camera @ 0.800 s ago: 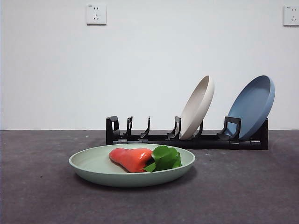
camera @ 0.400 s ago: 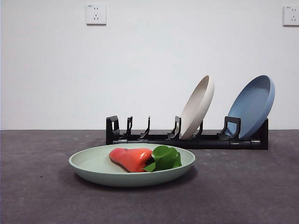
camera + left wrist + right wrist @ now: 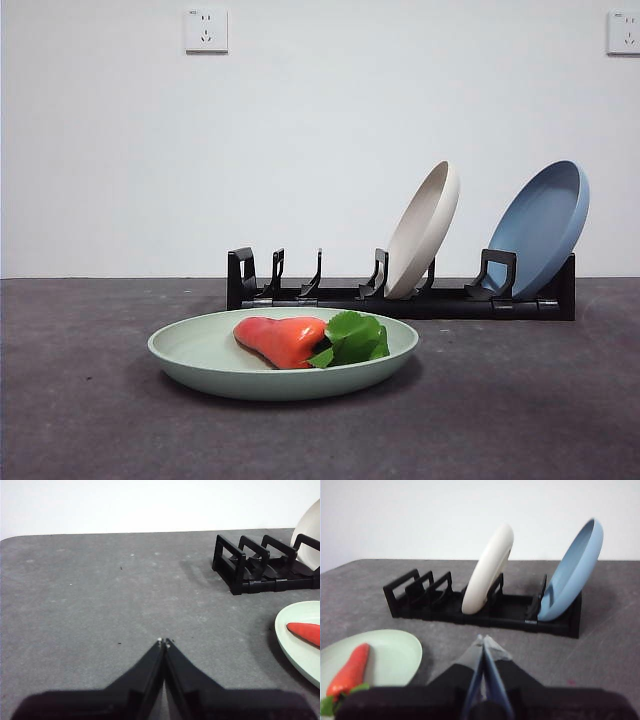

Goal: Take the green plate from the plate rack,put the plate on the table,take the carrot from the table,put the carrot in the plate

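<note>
Both arms are pulled back off the work and neither appears in the front view. The left gripper (image 3: 163, 642) hangs low over bare table (image 3: 100, 595), its two black jaws pressed together to a single tip with nothing between them; ahead of it and off to one side lies the green plate (image 3: 300, 645), well apart from the tip, and beyond that the open end of the plate rack (image 3: 250, 570). The right gripper (image 3: 483, 639) is likewise closed and empty, its jaws meeting in a thin point aimed at the middle of the rack, with the green plate ahead and to its other side. Only the front view shows the whole plate lying flat on the table in front of the rack, and the carrot (image 3: 282, 340) lying inside it — long axis running across the plate, orange tip toward the rack's vacant end, green leaves toward the end that holds the other plates. The left wrist view catches just the carrot's orange tip; the right wrist view shows its length. The beige plate (image 3: 423, 232) and the blue plate (image 3: 540, 230) stand tilted in the rack's slots, leaning the same way.
</note>
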Controlling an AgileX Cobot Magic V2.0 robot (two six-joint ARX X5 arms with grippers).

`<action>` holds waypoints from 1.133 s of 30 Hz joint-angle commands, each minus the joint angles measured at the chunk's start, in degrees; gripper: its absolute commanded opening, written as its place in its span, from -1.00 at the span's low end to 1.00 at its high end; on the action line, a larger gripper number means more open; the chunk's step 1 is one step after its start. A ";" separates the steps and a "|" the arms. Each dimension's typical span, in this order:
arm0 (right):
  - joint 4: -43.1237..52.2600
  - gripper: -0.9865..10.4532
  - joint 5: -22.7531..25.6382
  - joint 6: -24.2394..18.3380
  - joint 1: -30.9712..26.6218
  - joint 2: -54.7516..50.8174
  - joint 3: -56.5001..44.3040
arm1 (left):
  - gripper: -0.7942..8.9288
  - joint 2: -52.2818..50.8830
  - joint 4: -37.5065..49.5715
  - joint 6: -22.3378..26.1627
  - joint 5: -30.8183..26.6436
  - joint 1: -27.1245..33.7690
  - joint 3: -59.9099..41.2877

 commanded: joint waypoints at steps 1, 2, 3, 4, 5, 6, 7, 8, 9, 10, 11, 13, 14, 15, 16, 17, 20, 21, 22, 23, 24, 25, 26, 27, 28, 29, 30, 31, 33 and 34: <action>1.22 -0.83 0.20 -0.24 -0.07 -1.77 -2.43 | -0.84 -0.15 0.13 -0.59 -0.15 0.15 -0.74; 1.20 -0.83 0.20 -0.22 -0.07 -2.14 -3.04 | -0.84 -0.15 0.13 -0.61 -0.15 0.15 -0.74; 1.16 -0.83 0.17 -0.07 -0.07 -2.51 -3.74 | -0.84 -0.15 0.13 -0.61 -0.17 0.15 -0.74; 1.16 -0.83 0.17 0.04 -0.07 -2.67 -4.17 | -0.84 -0.15 0.13 -0.61 -0.17 0.15 -0.74; 1.11 -0.83 0.17 0.22 -0.07 -2.82 -4.57 | -0.84 -0.15 0.13 -0.59 -0.17 0.15 -0.74; 1.11 -0.83 0.17 0.57 -0.02 -3.02 -5.01 | -0.84 -0.15 0.13 -0.61 -0.15 0.15 -0.74; 1.07 -0.83 0.17 0.85 -0.04 -3.15 -5.31 | -0.84 -0.15 0.13 -0.59 -0.15 0.15 -0.74; 0.96 -0.83 0.17 1.16 -0.02 -3.39 -5.62 | -0.84 -0.15 0.13 -0.61 -0.17 0.15 -0.74; 0.92 -0.83 0.15 1.55 0.00 -3.50 -5.97 | -0.84 -0.15 0.13 -0.61 -0.17 0.15 -0.74; 0.83 -0.83 0.13 1.97 0.02 -3.50 -6.32 | -0.84 -0.15 0.13 -0.61 -0.17 0.15 -0.74; 0.11 -0.83 0.15 2.16 0.02 -3.50 -6.40 | -0.84 -0.15 0.13 -0.59 -0.17 0.15 -0.74; -1.60 -0.83 0.15 2.16 0.02 -3.50 -6.40 | -0.84 -0.15 0.13 -0.59 -0.17 0.15 -0.74; -2.32 -0.83 0.15 2.14 0.02 -3.50 -6.40 | -0.84 -0.15 0.13 -0.61 -0.17 0.15 -0.74; -2.97 -0.83 0.17 2.14 0.02 -3.50 -6.40 | -0.84 -0.15 0.13 -0.59 -0.17 0.15 -0.74; -2.86 -0.83 0.15 2.27 0.04 -3.50 -6.40 | -0.84 -0.15 0.13 -0.59 -0.15 0.15 -0.74; -2.86 -0.83 0.15 2.64 0.04 -3.50 -6.40 | -0.84 -0.15 0.13 -0.61 -0.17 0.15 -0.74; -2.69 -0.83 0.17 3.58 0.02 -3.50 -6.40 | -0.84 -0.15 0.13 -0.59 -0.17 0.15 -0.74; -2.69 -0.83 0.17 3.58 0.02 -3.50 -6.40 | -0.84 -0.15 0.13 -0.61 -0.17 0.15 -0.74; -2.69 -0.83 0.17 3.58 0.02 -3.50 -6.40 | -0.84 -0.15 0.13 -0.61 -0.17 0.15 -0.74; -2.69 -0.83 0.17 3.58 0.04 -3.43 -6.40 | -0.84 -0.15 0.13 -0.59 -0.15 0.15 -0.74; -2.69 -0.83 0.17 3.58 0.04 -3.39 -6.40 | -0.84 -0.15 0.13 -0.59 -0.15 0.15 -0.74; -2.69 -0.83 0.17 3.58 0.04 -3.39 -6.40 | -0.84 -0.15 0.11 -0.59 -0.15 0.15 -0.74; -2.69 -0.83 0.17 3.58 0.04 -3.39 -6.40 | -0.84 -0.15 0.11 -0.61 -0.17 0.15 -0.74; -2.69 -0.83 0.15 3.58 0.04 -3.39 -6.40 | -0.84 -0.15 0.13 -0.61 -0.17 0.15 -0.74; -2.69 -0.83 0.15 3.58 0.04 -3.39 -6.40 | -0.84 -0.15 0.13 -0.59 -0.15 0.15 -0.74; -2.69 -0.83 0.17 3.58 0.04 -3.39 -6.40 | -0.84 -0.15 0.13 -0.61 -0.17 0.15 -0.74; -2.69 -0.83 0.17 3.58 0.04 -3.39 -6.40 | -0.84 -0.15 0.13 -0.59 -0.17 0.15 -0.74; -2.69 -0.83 0.17 3.58 0.04 -3.39 -6.40 | -0.84 -0.15 0.13 -0.61 -0.17 0.15 -0.74; -2.69 -0.83 0.17 3.58 0.04 -3.39 -6.40 | -0.84 -0.15 0.13 -0.61 -0.15 0.15 -0.74; -2.69 -0.83 0.17 3.58 0.04 -3.39 -6.40 | -0.84 -0.15 0.13 -0.59 -0.15 0.15 -0.74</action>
